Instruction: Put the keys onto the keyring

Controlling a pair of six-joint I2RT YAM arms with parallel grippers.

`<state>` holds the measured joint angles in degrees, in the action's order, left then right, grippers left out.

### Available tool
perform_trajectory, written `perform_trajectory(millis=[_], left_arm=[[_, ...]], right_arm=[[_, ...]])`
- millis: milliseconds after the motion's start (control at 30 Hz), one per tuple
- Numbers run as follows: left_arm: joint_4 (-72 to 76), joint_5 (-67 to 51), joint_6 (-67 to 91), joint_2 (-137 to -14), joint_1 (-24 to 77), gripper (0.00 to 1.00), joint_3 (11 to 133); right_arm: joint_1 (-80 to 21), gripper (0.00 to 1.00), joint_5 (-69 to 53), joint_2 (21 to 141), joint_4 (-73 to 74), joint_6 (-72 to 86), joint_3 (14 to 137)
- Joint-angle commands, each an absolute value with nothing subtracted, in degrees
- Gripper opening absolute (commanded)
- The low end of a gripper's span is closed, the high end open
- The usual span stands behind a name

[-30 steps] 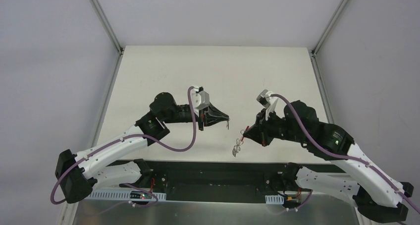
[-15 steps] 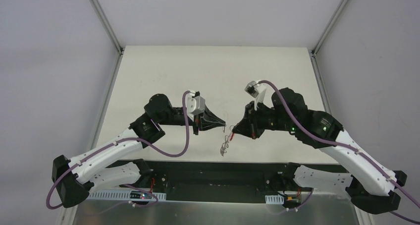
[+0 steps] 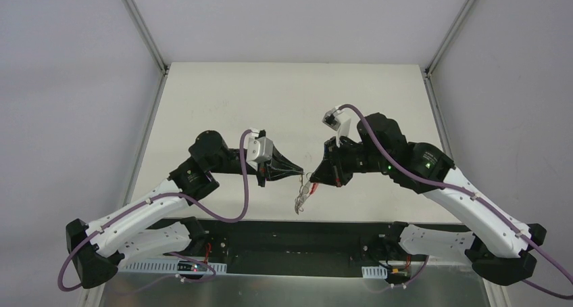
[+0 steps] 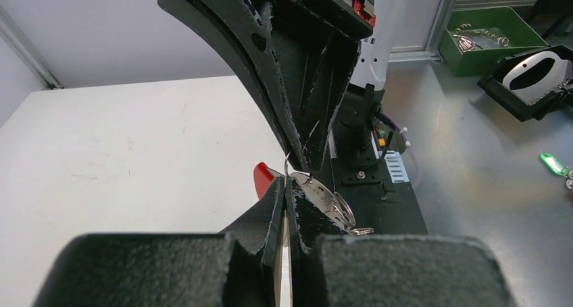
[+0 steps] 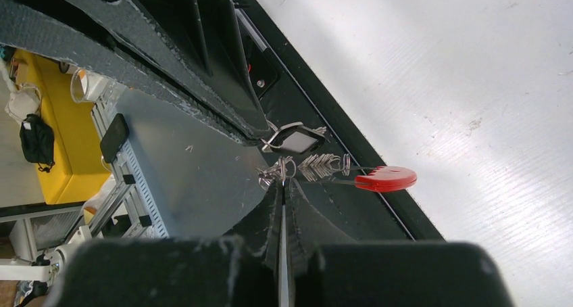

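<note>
Hanging lengthwise downward from the clenched right gripper [image 3: 312,180], the keyring [image 3: 301,200]; left gripper [image 3: 300,174] pinched closed.

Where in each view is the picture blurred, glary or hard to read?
Left wrist: the left tool blurs toward the lower edge. Right wrist: streaky glare on the white table, while the keyring is sharp. Top external: soft even light, but the keyring is too small to resolve.

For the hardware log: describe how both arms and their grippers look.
The left arm and right arm have white links, black joints and a looping purple cable. The left gripper and right gripper have black tapered fingers.
</note>
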<state>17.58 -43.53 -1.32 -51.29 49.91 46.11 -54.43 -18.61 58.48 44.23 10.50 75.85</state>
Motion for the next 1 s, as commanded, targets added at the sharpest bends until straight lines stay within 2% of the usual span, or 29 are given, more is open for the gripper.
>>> perform_trajectory(millis=[0,967], left_arm=[[18.7,-45.8,-2.9,-50.2,50.3,0.00,47.7],[18.3,-46.6,-3.5,-49.5,50.9,0.00,47.9]], right_arm=[[-54.1,0.00,-22.1,59.2,43.4,11.6,78.6],[-53.8,0.00,-23.5,62.8,43.8,12.7,80.3]])
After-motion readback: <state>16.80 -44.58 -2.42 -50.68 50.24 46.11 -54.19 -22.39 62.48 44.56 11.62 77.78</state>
